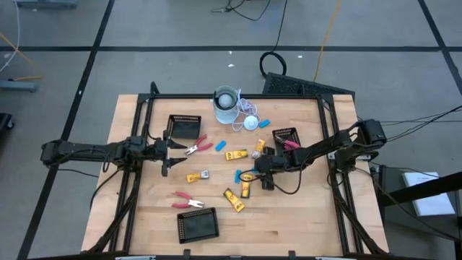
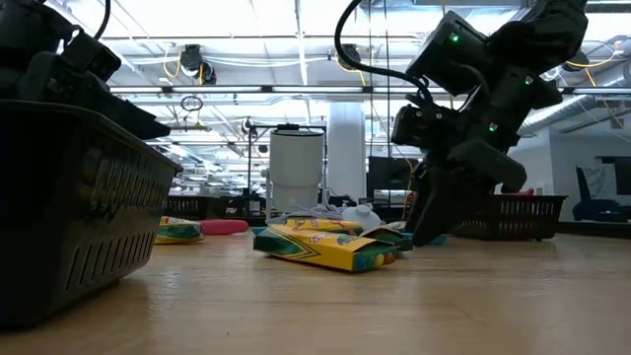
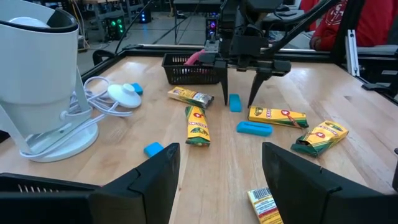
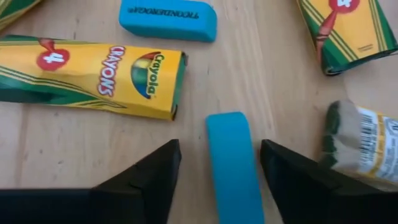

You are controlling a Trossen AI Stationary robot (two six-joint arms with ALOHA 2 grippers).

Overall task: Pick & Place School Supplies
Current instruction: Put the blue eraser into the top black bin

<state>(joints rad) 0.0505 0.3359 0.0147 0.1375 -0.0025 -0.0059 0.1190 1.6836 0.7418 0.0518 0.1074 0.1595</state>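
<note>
On table (image 1: 289, 217), eraser (image 4: 233, 168) between right end effector (image 4: 219, 163) fingers.

Pale wooden table top (image 4: 74, 155), matt, with fine straight grain. Printed yellow cardboard, slightly glossy, on the crayon box (image 4: 93, 78) beside the blue eraser (image 4: 233, 165); matt, smooth rubber look on that eraser and on the second eraser (image 4: 168, 18) beyond it. Black mesh tray (image 3: 189, 70) past the erasers, metal or plastic unclear. Smooth, glossy white plastic on the cup (image 3: 43, 81). Matt black fingers (image 4: 149, 183) either side of the near eraser.
</note>
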